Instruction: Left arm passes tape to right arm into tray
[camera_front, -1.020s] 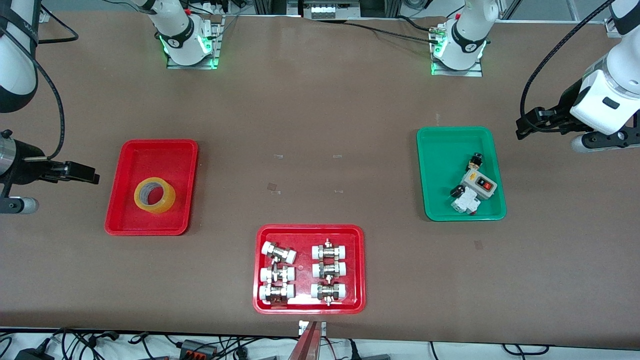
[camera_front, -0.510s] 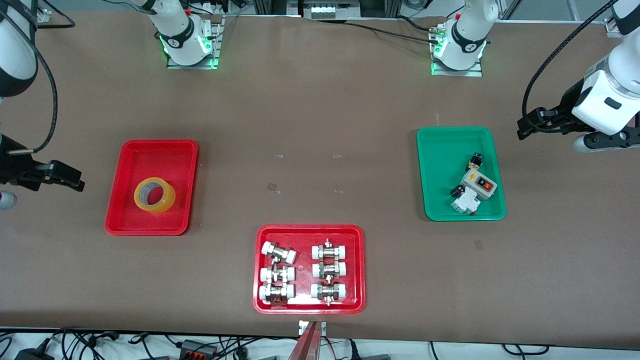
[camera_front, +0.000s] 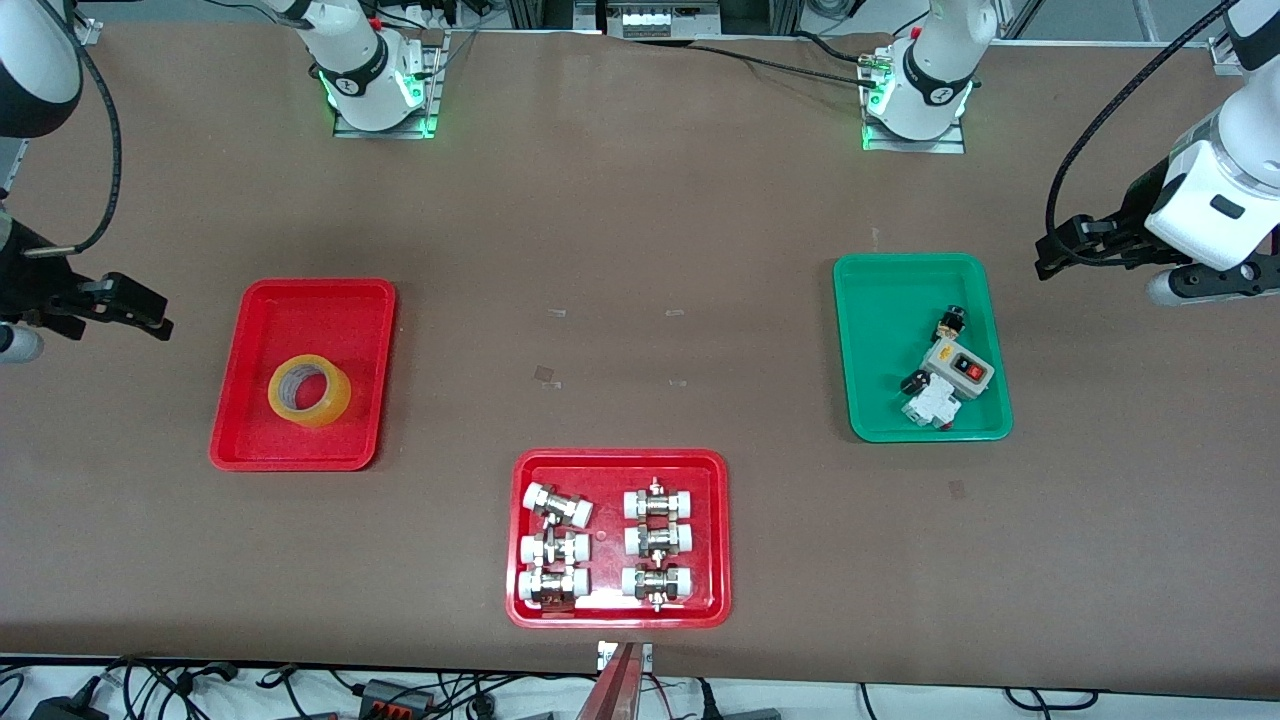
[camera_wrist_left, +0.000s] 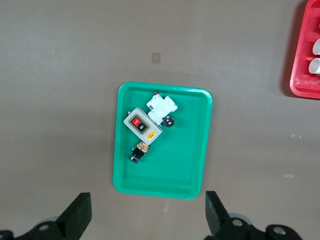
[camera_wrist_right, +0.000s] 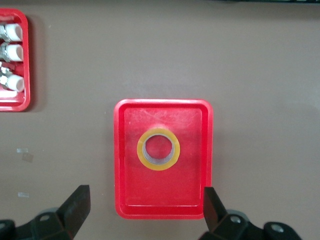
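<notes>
One roll of tape (camera_front: 309, 390) lay flat in the narrow red tray (camera_front: 300, 455), no writing legible on it. Toward the front camera sat a wider red tray (camera_front: 618, 612) of pipe fittings (camera_front: 606, 545); a green tray (camera_front: 880, 330) held a switch box (camera_front: 958, 367). Both the left gripper (camera_front: 1048, 255) and right gripper (camera_front: 150, 310) hung wide open and empty beside the trays.
</notes>
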